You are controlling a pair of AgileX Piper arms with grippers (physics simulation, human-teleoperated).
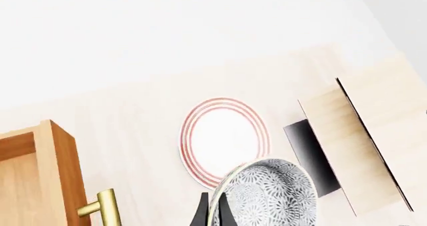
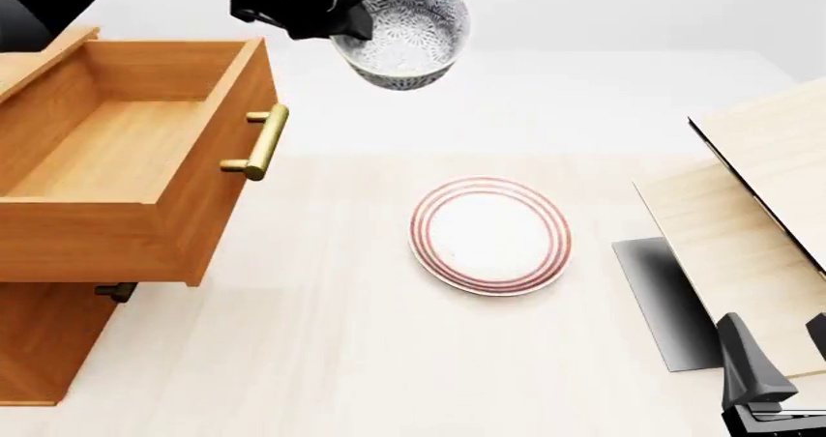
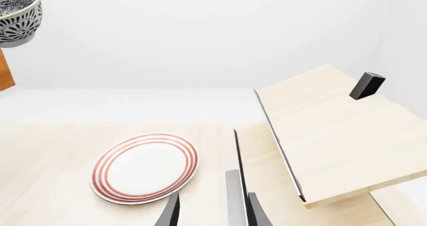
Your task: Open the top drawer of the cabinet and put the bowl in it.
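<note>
A pale light-wood table [image 2: 323, 360] stretches under plain white walls. Above it, the small round white bowl with the dense grey-blue speckled pattern [image 2: 406, 33] hangs in the air, pinched at its rim by the left gripper [image 2: 355, 16], just beside the pulled-out top drawer [image 2: 130, 166] of the orange-brown wooden cabinet [image 2: 45, 345], near the drawer's brass bar handle [image 2: 265, 142]. A flat white plate with red rings [image 2: 490, 234] lies on the table below. Pale light-wood furniture [image 2: 761, 215] stands at the right, where the right gripper [image 2: 775, 345] waits low with its fingers parted around nothing.
</note>
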